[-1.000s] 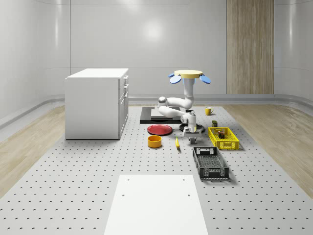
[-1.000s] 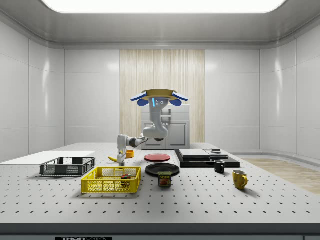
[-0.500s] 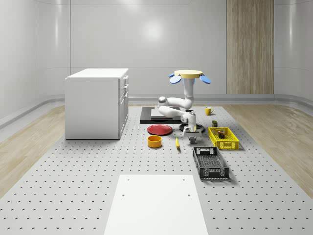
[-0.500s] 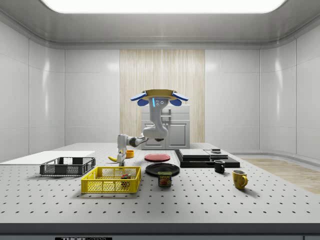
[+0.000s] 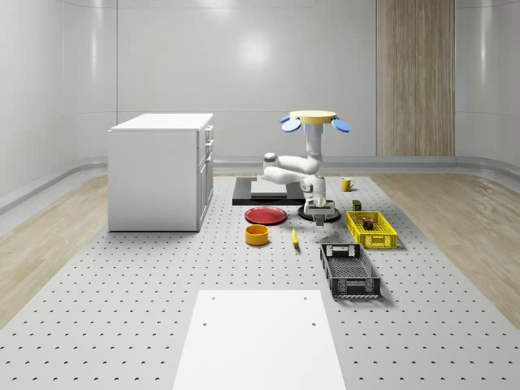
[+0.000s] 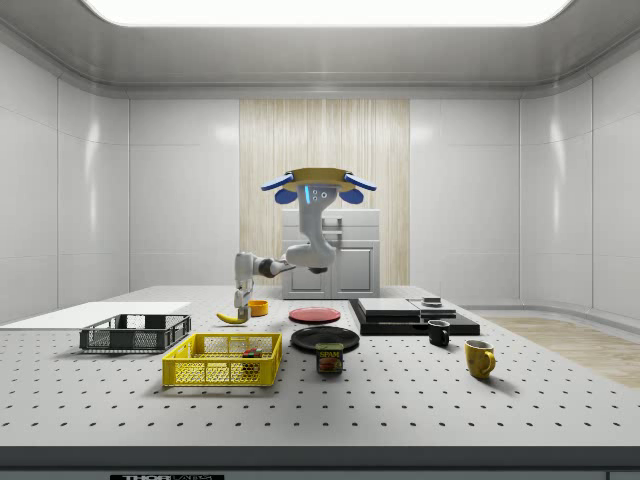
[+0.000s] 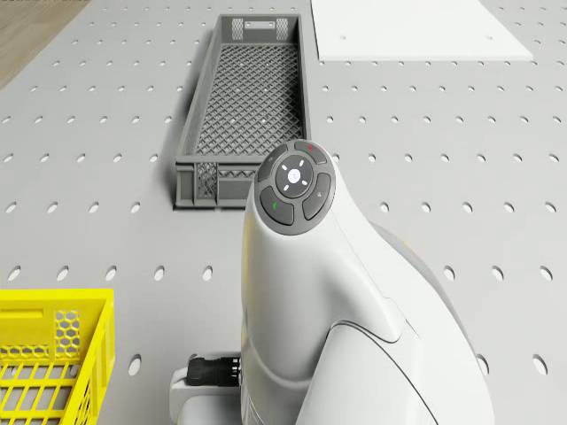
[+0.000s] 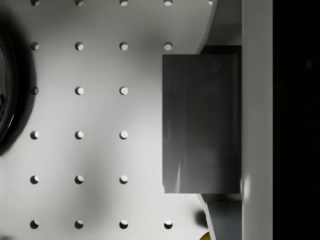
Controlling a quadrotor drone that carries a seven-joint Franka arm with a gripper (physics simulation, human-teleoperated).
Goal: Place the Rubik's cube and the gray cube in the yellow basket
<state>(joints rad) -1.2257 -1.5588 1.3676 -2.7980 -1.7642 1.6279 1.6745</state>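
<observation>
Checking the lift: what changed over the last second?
The drone rose above the table and the tool came up with the gray cube between its fingers. Yellow basket, black crate and dishes stayed put.

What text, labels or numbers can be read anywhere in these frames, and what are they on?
"SPAM": on the can standing on the table beside the yellow basket in the side view; only faintly legible.
White lettering on the dark strip along the table's front edge: cut off, unreadable.
Nothing else carries text.

pale panelled walls, a wood panel (image 5: 414, 77), white cabinet (image 5: 158, 171).
</observation>
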